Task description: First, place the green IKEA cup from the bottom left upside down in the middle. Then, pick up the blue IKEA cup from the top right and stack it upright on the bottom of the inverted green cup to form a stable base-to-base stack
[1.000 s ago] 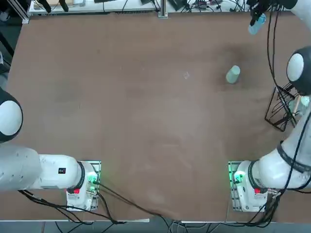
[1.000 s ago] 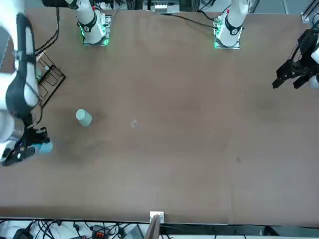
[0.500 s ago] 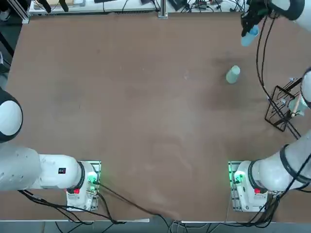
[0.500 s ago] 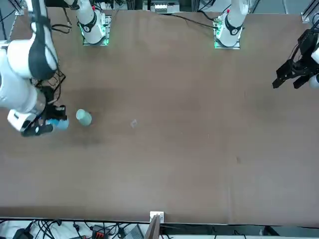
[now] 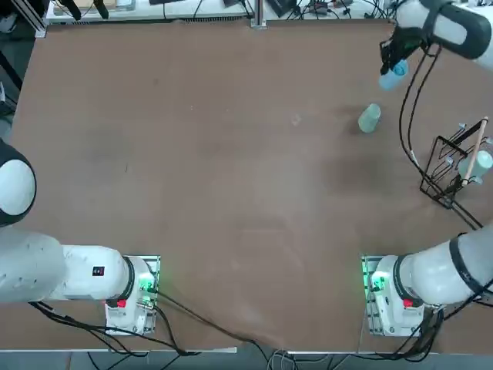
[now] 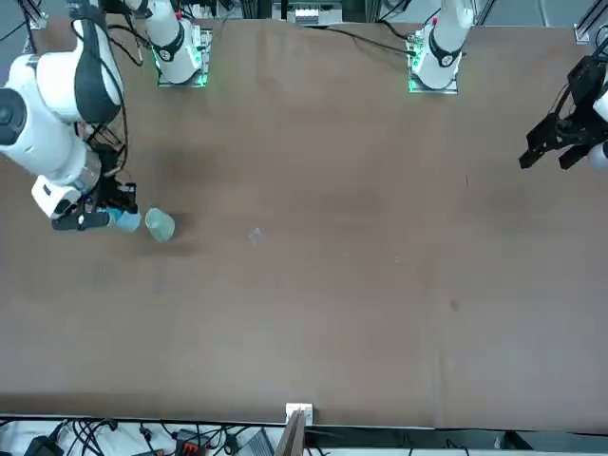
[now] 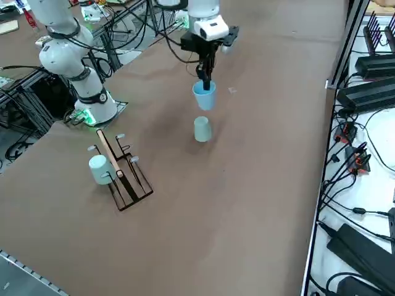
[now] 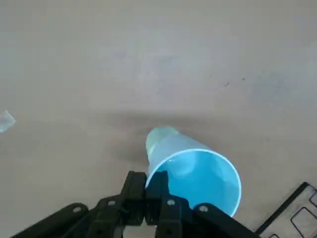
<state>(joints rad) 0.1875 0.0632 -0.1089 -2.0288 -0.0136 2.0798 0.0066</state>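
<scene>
The green IKEA cup [image 5: 369,119] stands upside down on the brown table, also visible in the front view [image 6: 160,225] and the right side view [image 7: 202,129]. The blue IKEA cup [image 7: 204,96] hangs upright in the air, a little above and just beyond the green one, with my right gripper [image 7: 203,81] shut on its rim. In the top view the blue cup [image 5: 393,75] sits under the gripper [image 5: 390,63]. In the wrist view the blue cup's open mouth [image 8: 198,173] hides most of the green cup [image 8: 159,135]; the fingers [image 8: 163,204] pinch the rim.
A black wire rack [image 5: 454,171] holding a pale cup [image 7: 99,169] stands on the table at my right side. A small clear scrap [image 5: 296,119] lies left of the green cup. Cables and boxes [image 7: 364,80] line the table's far edge.
My right gripper has carried the blue cup from the far right corner inward and toward the green cup, ending close beside and above it. The green cup has not moved.
</scene>
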